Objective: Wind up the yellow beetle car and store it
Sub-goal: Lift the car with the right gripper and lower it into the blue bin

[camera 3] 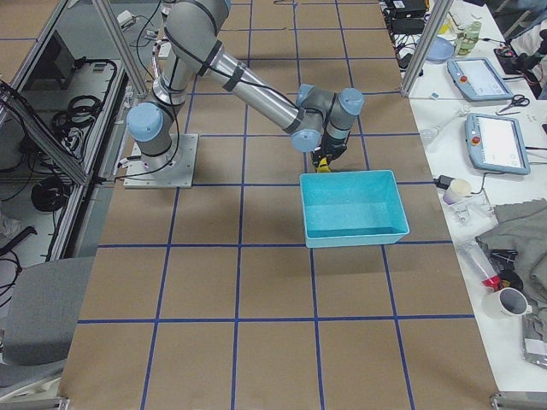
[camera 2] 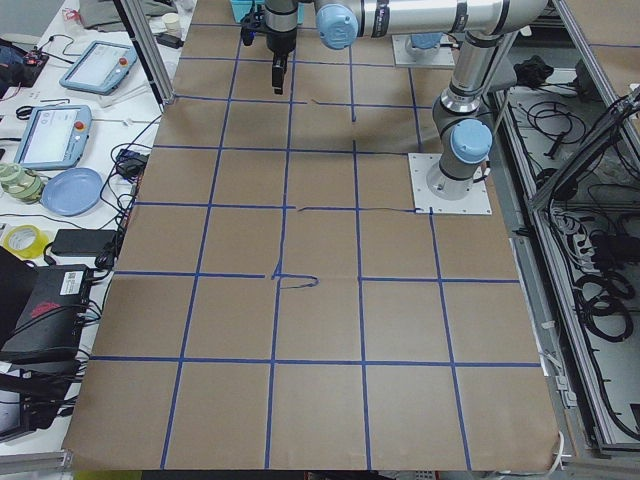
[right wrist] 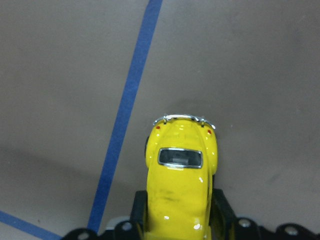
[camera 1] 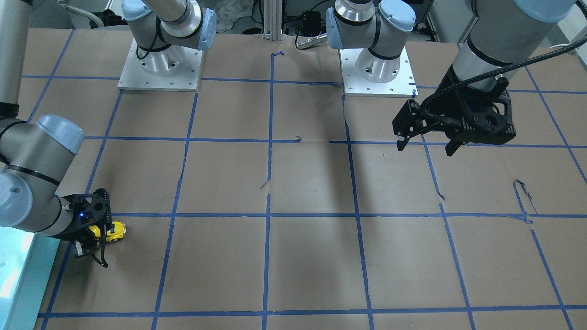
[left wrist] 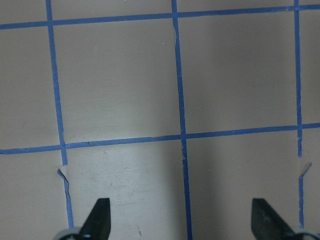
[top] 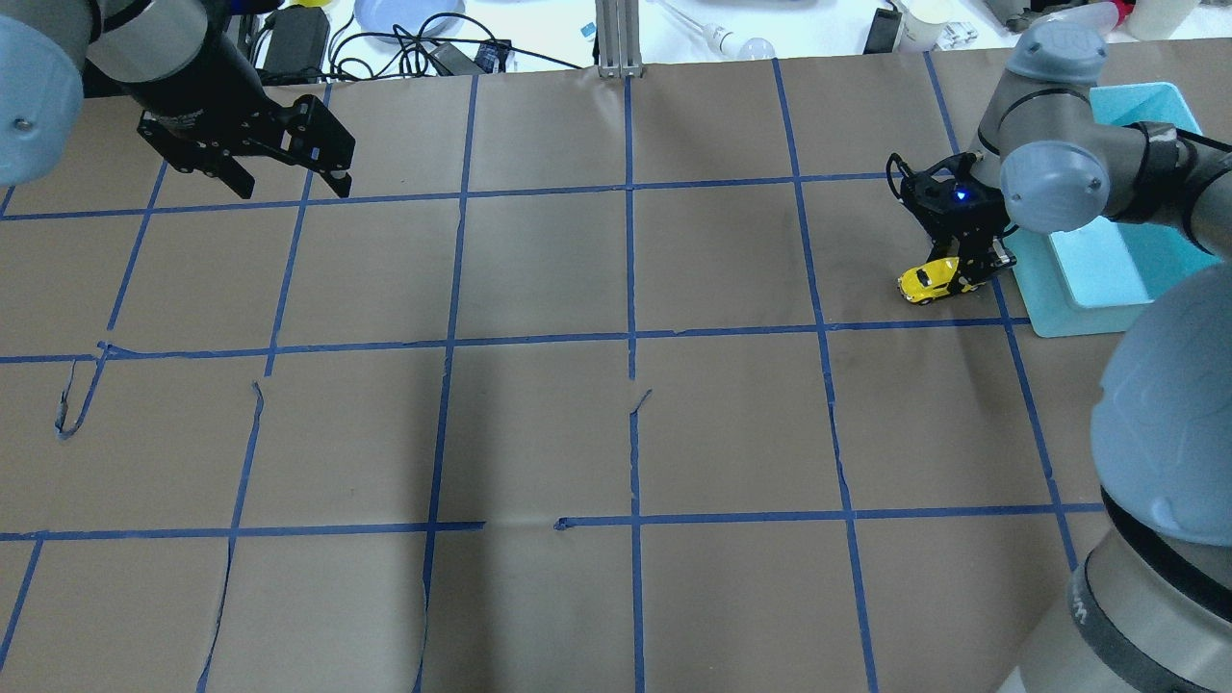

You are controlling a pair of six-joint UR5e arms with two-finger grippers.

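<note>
The yellow beetle car point(top: 926, 281) is held between the fingers of my right gripper point(top: 966, 273), low at the table, just left of the teal bin point(top: 1107, 284). In the right wrist view the car point(right wrist: 181, 175) points its rear window and bumper away from the gripper point(right wrist: 181, 216), whose jaws press on both its sides. I cannot tell whether its wheels touch the paper. The front view shows the car point(camera 1: 113, 230) sticking out of the right gripper point(camera 1: 97, 236). My left gripper point(top: 289, 183) is open and empty, hovering far off over the paper point(left wrist: 181, 212).
Brown paper with a blue tape grid point(top: 630, 337) covers the table. The teal bin point(camera 3: 350, 205) stands at the table's right end, beside the car. Both arm bases point(camera 1: 378, 68) sit at the robot's edge. Clutter lies beyond the far edge point(top: 404, 29).
</note>
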